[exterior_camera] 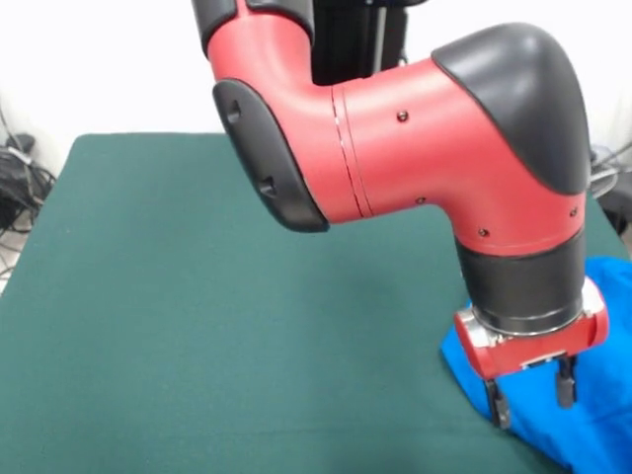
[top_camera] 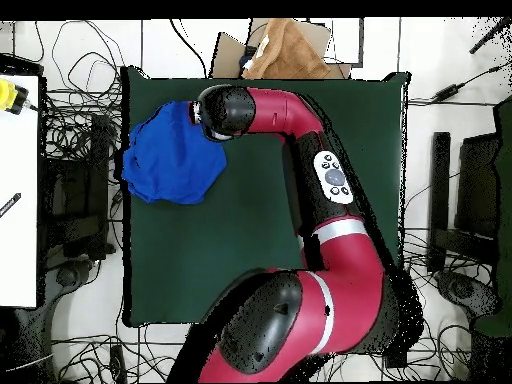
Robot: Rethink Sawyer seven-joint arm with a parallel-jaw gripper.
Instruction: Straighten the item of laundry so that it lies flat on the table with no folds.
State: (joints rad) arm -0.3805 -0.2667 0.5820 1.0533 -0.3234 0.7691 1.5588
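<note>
The T-shirt (top_camera: 170, 158) lies bunched in a rounded heap at a corner of the table (top_camera: 250, 250), one margin reaching the table's edge. In the front view the pincer (exterior_camera: 533, 391) hangs directly above the heap's inner margin, fingers spread and pointing down, holding nothing; the bulk of the cloth lies outward from it, toward the corner. No clear long axis shows. The fabric is soft, bright blue, creased and folded on itself; the table covering is matte, dark green, felt-like.
</note>
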